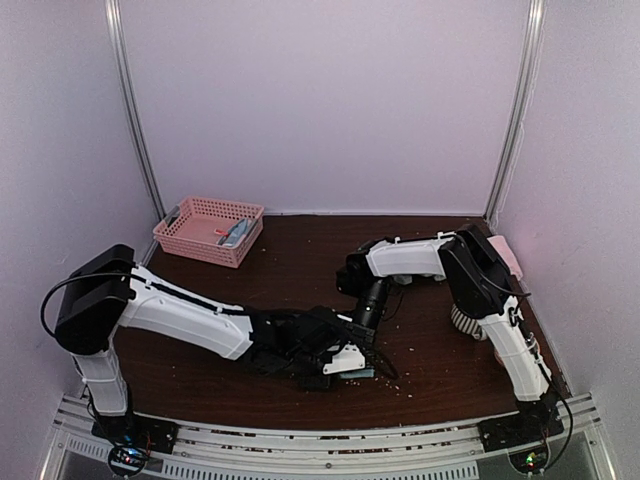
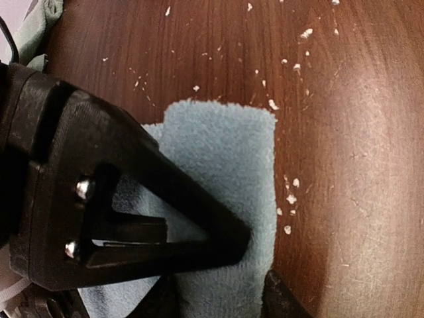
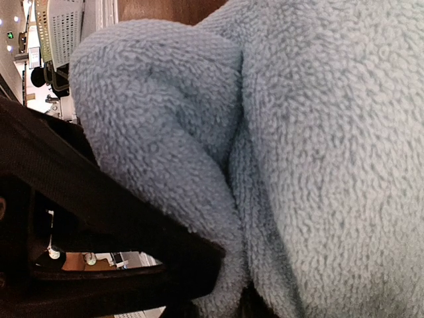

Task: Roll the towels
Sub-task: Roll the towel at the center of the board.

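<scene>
The left gripper [image 2: 260, 262] stands partway open astride a folded blue towel [image 2: 225, 165]. One black finger [image 2: 165, 199] lies across the cloth and the other tip [image 2: 285, 299] sits at its edge; I cannot tell whether they press it. The right gripper [image 1: 358, 326] comes down on the same towel and is closed on it. In its wrist view a finger [image 3: 132, 245] is pinched against a thick fold that fills the picture. This towel lies on the table [image 1: 300, 270], well to the right of the basket [image 1: 195, 245] and nearer the arm bases. A corner of a pale green cloth [image 2: 30, 30] shows at the edge of the left wrist view; its place relative to the basket cannot be told. A pink towel [image 1: 506, 256] lies far to the right of the basket, behind the right arm. That makes three cloths: one blue, one green, one pink. There is one basket, pink, with a pale bluish item [image 1: 235, 233] inside that is too small to identify. Many white specks [image 2: 289, 197] are scattered on the wood.
</scene>
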`<action>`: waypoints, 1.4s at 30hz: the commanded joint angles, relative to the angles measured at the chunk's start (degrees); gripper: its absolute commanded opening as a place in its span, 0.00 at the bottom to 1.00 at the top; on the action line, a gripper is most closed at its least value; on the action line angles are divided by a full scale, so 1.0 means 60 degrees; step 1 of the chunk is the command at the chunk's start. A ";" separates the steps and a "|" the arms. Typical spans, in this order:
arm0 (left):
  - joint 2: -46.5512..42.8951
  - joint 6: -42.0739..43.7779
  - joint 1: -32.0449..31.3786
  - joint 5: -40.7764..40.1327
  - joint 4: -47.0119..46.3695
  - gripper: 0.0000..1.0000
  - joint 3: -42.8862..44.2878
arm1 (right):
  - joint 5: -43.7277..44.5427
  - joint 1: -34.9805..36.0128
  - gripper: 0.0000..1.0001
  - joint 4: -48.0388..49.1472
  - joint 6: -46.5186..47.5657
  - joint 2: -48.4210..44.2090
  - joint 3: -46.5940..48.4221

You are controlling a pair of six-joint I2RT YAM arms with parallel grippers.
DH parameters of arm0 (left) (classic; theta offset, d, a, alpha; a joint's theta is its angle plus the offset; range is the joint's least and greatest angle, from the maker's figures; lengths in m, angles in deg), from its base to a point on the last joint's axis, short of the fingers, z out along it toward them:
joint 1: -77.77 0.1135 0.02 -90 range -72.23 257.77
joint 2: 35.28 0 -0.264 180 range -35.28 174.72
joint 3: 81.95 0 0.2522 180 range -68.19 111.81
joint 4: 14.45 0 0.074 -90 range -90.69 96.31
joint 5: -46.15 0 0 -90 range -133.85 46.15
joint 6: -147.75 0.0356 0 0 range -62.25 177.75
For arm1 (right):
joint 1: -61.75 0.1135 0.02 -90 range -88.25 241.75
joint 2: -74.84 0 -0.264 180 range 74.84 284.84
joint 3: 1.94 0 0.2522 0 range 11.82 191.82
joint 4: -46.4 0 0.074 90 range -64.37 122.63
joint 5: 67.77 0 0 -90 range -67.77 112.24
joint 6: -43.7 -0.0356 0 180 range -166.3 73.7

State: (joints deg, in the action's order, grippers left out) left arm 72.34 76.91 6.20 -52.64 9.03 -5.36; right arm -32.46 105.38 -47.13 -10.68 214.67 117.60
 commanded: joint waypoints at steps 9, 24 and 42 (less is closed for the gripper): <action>0.0526 -0.0310 -0.0230 0.0267 -0.0398 0.19 0.0192 | 0.1679 -0.0049 0.30 0.0343 0.0149 -0.0499 -0.0051; 0.0731 -0.1157 -0.0140 0.1936 0.1206 0.06 0.0948 | 0.2789 -0.1348 0.39 0.1413 -0.0716 -0.2255 -0.0575; 0.4662 -0.2745 0.2307 0.8613 0.5276 0.07 0.5605 | 0.3740 -0.4026 0.39 0.3607 -0.2172 -0.6951 -0.0339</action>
State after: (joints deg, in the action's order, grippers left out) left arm 93.49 65.04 17.74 -11.62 33.25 27.54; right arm -9.38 82.28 -30.28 -21.72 186.32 118.17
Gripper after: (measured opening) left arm 0.130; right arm 0.380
